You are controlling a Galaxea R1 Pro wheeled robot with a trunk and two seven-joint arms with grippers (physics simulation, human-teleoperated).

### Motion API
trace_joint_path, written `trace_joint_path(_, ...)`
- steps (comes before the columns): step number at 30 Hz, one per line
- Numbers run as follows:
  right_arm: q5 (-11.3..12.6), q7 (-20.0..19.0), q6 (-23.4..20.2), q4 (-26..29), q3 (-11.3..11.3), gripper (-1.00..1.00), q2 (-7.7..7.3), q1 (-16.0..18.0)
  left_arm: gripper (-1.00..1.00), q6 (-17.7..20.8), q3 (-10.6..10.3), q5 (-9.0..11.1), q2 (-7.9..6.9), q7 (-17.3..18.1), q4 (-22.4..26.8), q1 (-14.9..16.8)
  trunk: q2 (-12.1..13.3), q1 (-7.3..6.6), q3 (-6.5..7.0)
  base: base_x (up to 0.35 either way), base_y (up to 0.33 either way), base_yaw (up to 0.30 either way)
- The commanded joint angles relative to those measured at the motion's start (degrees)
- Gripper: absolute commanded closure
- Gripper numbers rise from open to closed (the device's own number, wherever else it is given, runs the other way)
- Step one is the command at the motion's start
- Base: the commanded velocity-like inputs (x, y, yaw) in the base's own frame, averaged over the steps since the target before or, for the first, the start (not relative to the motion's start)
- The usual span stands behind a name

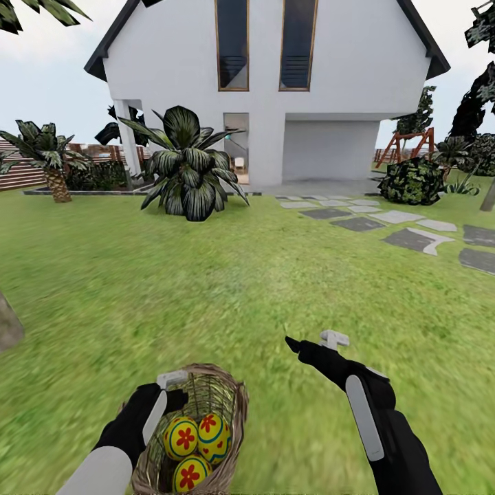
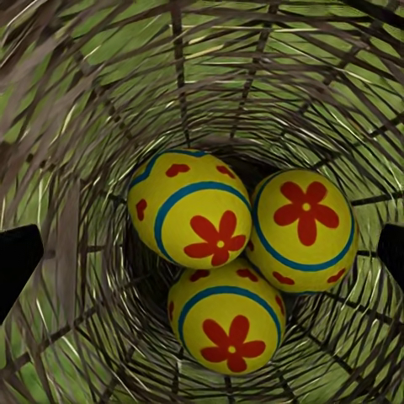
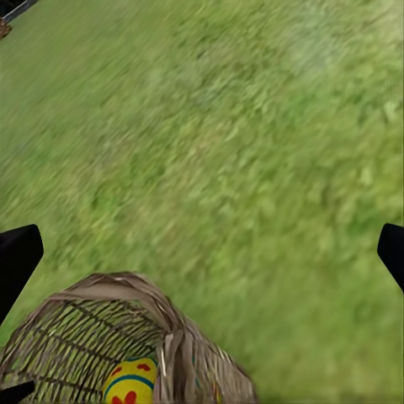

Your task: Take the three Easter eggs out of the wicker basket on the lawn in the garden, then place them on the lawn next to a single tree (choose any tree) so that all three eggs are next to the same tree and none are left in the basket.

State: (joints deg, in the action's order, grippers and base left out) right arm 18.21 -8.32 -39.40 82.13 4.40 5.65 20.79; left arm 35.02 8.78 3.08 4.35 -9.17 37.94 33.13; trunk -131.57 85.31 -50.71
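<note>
Head view: basket (image 1: 206, 419) on lawn (image 1: 227, 289) at robot's feet, three eggs (image 1: 194, 447) packed together at bottom. Left gripper (image 1: 168, 385) at basket rim, above eggs; right gripper (image 1: 323, 342) aside over grass, well apart from basket.

Left wrist view: eggs (image 2: 240, 252) touching each other, deep in weave; fingertips (image 2: 18, 261) wide apart, nothing between. Eggs likely light, hard, smooth, slippery; grip across widest middle, gentle squeeze. Wicker walls crowd approach.

Right wrist view: fingertips (image 3: 17, 261) spread, empty; basket rim (image 3: 118, 290) just below, one egg (image 3: 130, 380) glimpsed, partly cut off.
</note>
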Motion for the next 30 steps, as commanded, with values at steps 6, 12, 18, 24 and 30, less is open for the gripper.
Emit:
trace_joint_path(6, -0.13, -0.02, 0.93, -0.54, -0.01, -1.0, 0.06, 0.04, -1.0, 0.15, 0.18, 0.32, 0.04, -0.32, 0.11, 0.04, -2.45, 1.31, -1.14, 0.0, 0.0, 0.0)
trace_joint_path(12, -0.12, -0.01, 1.24, -0.66, -0.09, -1.0, 0.06, 0.04, -1.0, 0.1, 0.17, 0.34, 0.0, -0.32, 0.08, 0.03, -4.85, 2.63, -2.22, 0.0, 0.0, 0.0)
trace_joint_path(18, -0.12, -0.03, 1.2, -0.66, -0.09, -1.0, 0.06, 0.04, -1.0, 0.28, 0.58, 0.75, -0.12, -0.17, 0.05, 0.04, -7.26, 3.95, -3.3, 0.0, 0.0, 0.0)
trace_joint_path(24, -0.18, 0.05, 1.17, -0.67, -0.18, -1.0, 0.06, 0.04, -1.0, 0.81, 0.86, 1.05, -0.16, -0.1, 0.12, 0.68, -9.67, 5.27, -4.37, 0.0, 0.0, 0.0)
trace_joint_path(30, -0.19, 0.13, 1.22, -0.67, -0.19, -1.0, 0.06, 0.04, -1.0, 3.75, 0.88, 1.05, -0.02, -0.1, 0.13, 1.73, -11.69, 6.39, -5.49, 0.0, 0.0, 0.0)
